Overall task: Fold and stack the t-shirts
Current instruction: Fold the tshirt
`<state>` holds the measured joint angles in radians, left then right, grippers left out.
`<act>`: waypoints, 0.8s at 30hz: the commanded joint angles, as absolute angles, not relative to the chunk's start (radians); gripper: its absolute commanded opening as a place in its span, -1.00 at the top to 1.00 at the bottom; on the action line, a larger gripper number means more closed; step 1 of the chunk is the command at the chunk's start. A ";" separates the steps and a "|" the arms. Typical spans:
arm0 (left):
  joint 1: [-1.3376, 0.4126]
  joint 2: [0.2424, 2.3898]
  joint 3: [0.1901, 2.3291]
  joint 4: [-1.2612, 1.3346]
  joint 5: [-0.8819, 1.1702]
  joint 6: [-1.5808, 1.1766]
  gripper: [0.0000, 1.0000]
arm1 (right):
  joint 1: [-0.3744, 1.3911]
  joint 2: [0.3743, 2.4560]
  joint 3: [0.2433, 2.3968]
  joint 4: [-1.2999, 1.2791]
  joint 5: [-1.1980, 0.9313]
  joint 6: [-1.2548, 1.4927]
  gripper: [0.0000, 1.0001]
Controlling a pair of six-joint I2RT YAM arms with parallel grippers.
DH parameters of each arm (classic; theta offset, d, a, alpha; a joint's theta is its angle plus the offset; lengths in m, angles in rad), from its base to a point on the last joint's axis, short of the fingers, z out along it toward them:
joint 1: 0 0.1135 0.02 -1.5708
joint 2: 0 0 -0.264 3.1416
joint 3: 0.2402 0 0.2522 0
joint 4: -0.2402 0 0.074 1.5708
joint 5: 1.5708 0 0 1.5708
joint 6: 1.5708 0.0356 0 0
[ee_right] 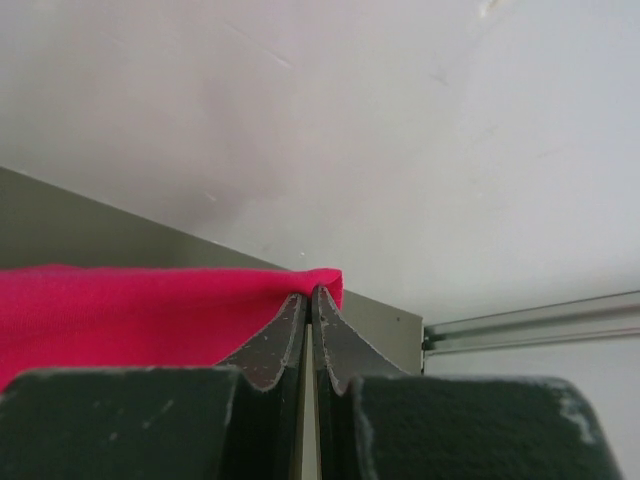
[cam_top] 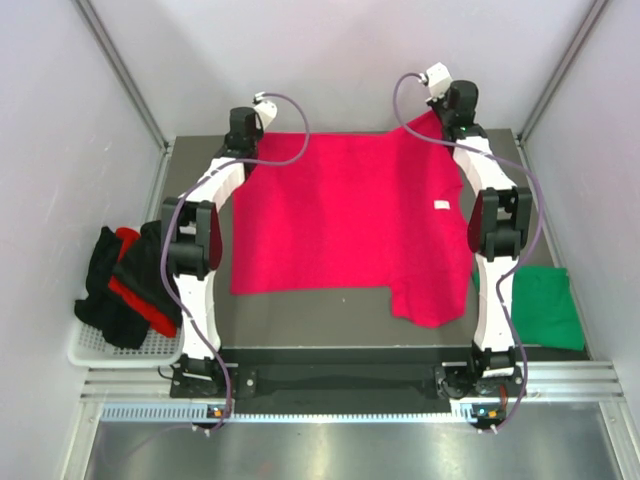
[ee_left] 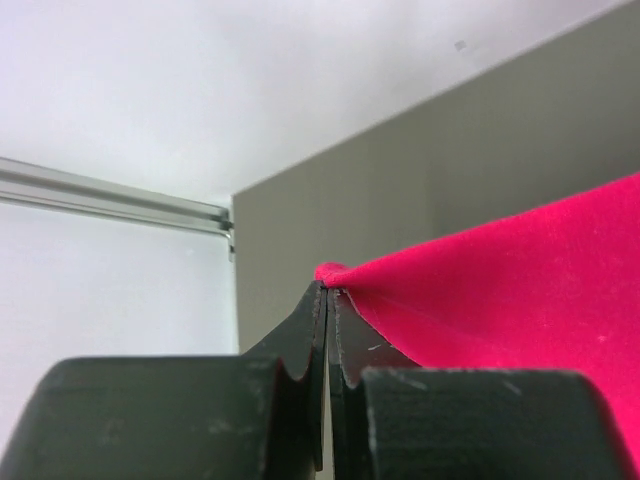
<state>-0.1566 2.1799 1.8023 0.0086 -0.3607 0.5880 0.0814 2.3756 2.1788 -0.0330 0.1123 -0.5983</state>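
Forward, left pincer (ee_left: pixel 327 292), right pincer (ee_right: pixel 309 293), tight on t-shirt's (cam_top: pixel 340 220) apparent corners.

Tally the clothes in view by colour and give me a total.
pink shirt: 1
green shirt: 1
black cloth: at least 1, bunched in the basket
red cloth: at least 1, bunched in the same heap
Total: at least 4; the heap cannot be separated into pieces.
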 commanded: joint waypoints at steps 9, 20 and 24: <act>-0.147 2.071 1.856 0.040 -0.385 0.624 1.00 | 0.097 2.229 2.149 -0.028 0.114 -0.598 1.00; -0.156 2.066 1.738 -0.083 -0.367 0.569 1.00 | 0.101 1.998 1.718 -0.052 0.075 -0.566 1.00; -0.156 2.037 1.714 -0.089 -0.357 0.539 1.00 | 0.101 1.956 1.668 -0.072 0.080 -0.569 1.00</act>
